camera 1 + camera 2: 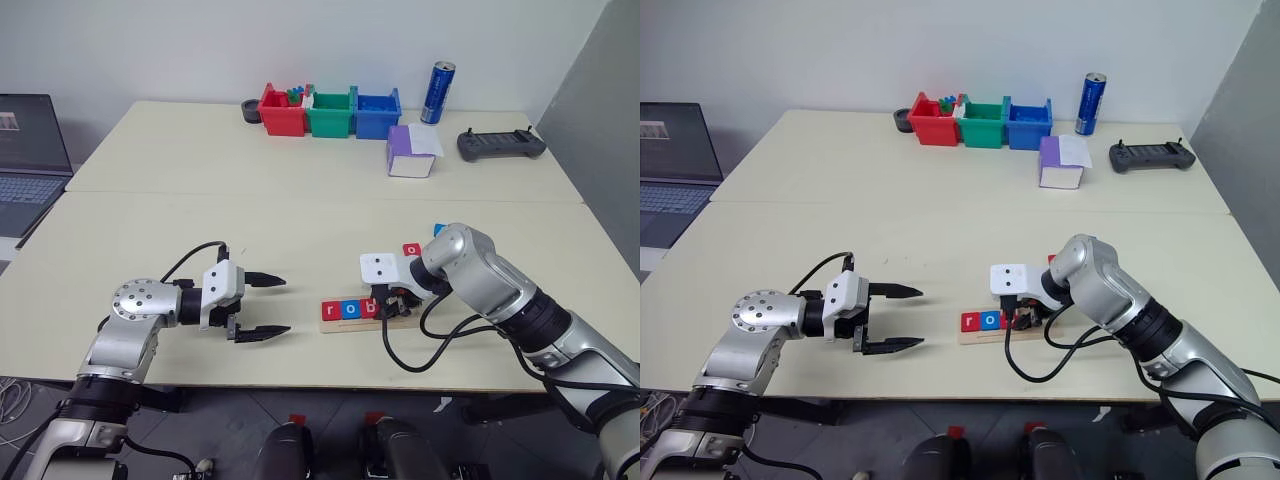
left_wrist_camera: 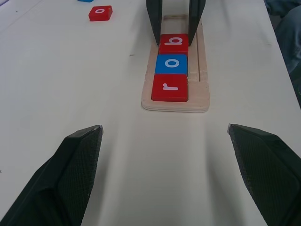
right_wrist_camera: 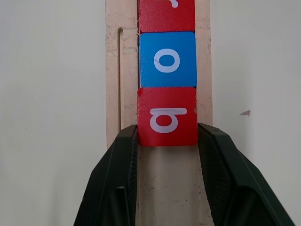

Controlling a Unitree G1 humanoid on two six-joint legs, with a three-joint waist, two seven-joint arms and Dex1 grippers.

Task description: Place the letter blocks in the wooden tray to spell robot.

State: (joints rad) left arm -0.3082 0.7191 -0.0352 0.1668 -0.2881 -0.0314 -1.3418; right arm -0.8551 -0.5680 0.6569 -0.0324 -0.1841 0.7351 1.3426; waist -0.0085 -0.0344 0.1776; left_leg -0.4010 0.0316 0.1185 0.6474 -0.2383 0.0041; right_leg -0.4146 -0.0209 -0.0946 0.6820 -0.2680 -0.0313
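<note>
The wooden tray (image 1: pixel 398 321) lies near the table's front edge, right of centre. In its groove sit a red r block (image 2: pixel 170 88), a blue o block (image 2: pixel 171 64) and a red b block (image 3: pixel 167 116), side by side. My right gripper (image 3: pixel 167 135) points down at the tray, shut on the b block with a finger against each side. A loose red o block (image 1: pixel 411 249) and a partly hidden blue block (image 1: pixel 440 230) lie just beyond my right arm. My left gripper (image 1: pixel 285 305) hovers open and empty to the left of the tray, pointing at it.
Red (image 1: pixel 282 112), green (image 1: pixel 330 113) and blue (image 1: pixel 377 113) bins stand in a row at the back, with a blue can (image 1: pixel 437 92), a purple-and-white box (image 1: pixel 411 152) and a black controller (image 1: pixel 501 144) to their right. A laptop (image 1: pixel 30 160) sits off the left edge.
</note>
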